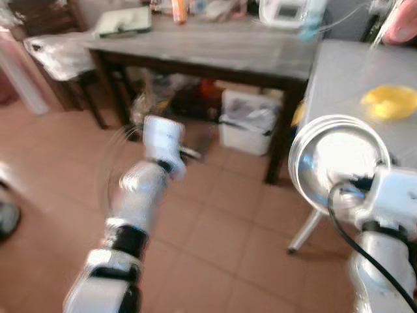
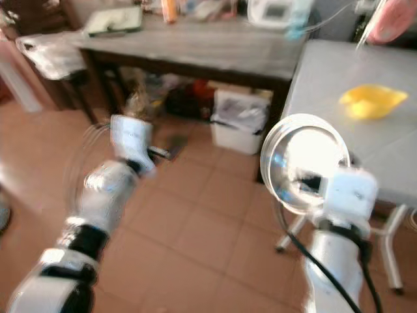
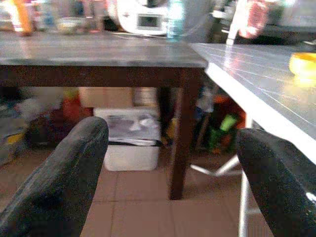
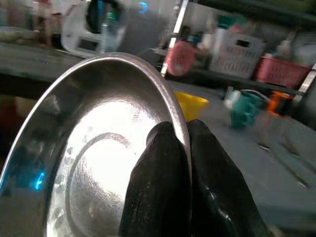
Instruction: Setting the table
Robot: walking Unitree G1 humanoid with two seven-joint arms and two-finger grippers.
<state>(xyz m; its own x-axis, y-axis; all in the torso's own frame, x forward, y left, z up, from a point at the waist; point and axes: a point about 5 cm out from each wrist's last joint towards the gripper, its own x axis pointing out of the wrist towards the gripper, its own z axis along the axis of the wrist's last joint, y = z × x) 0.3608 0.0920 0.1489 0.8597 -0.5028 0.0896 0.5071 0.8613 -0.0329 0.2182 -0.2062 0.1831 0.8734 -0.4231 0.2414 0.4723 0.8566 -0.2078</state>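
Right pincer [image 4: 180,148]: both black fingers [image 4: 158,187] pressed together on the rim of a steel plate [image 1: 335,160], one finger on each face. Plate held nearly on edge, shiny hollow side toward the head camera, carried in the air at about 3 o'clock in the head views, just off the near edge of the grey desk [image 1: 348,78]. Not resting on anything.

Left pincer [image 3: 173,168]: fingers [image 3: 64,177] wide apart, nothing between them. Left arm [image 1: 140,195] stretched forward over the floor at about 8 o'clock, blurred.

Grey desk runs along the right, from 1 to 3 o'clock. A yellow bowl [image 1: 389,101] sits on it, beyond the plate and well apart from it. In the right wrist view a teal cup [image 4: 243,111] stands on the same top farther along; blurred.

Dark wooden desk [image 1: 215,52] across the top, 11 to 1 o'clock, its corner butting against the grey one. On it a white appliance [image 3: 143,17], a bottle [image 3: 175,19] and smaller clutter too blurred to name. Under it a white bin [image 1: 247,120] with a plastic liner, plus bags and boxes.

Floor [image 1: 215,248]: terracotta tiles.
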